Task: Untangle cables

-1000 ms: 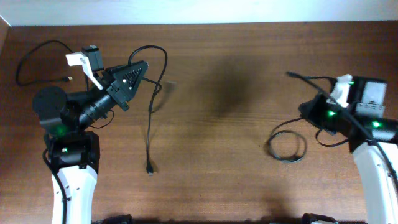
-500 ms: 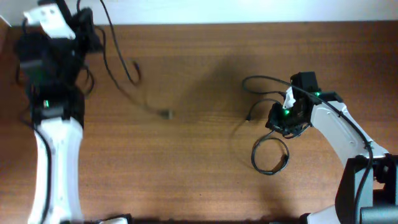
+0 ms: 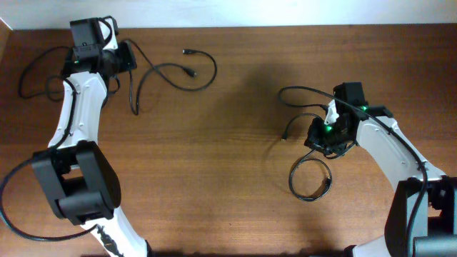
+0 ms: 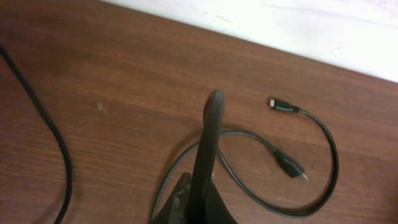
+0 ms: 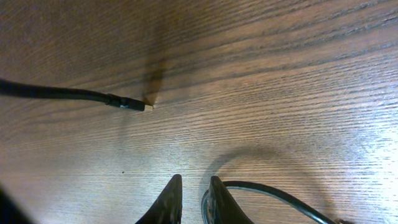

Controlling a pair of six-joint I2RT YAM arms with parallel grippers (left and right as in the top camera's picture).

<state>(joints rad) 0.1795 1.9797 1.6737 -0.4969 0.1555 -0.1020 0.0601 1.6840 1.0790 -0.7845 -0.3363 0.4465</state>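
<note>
The clenched left claw (image 4: 214,102) stands over a thin black cord with metal plugs (image 4: 334,163) at the upper left of the brown wooden worktop (image 3: 214,193), while the slightly parted right claw (image 5: 193,185) has a coiled thin black cord (image 3: 290,180) between its fingers at the right.

In the right wrist view, the plug-ended cable (image 5: 68,93) is running off the left edge; the looped cable (image 5: 273,191) is leaving bottom right.

Wearing white shells along the left arm (image 3: 77,118) and right arm (image 3: 382,146), carrying black joint housings, glowing green near the right wrist, trailing a thick black wire (image 3: 16,170) at the left base, ending in dark tapered fingers (image 5: 169,198).
</note>
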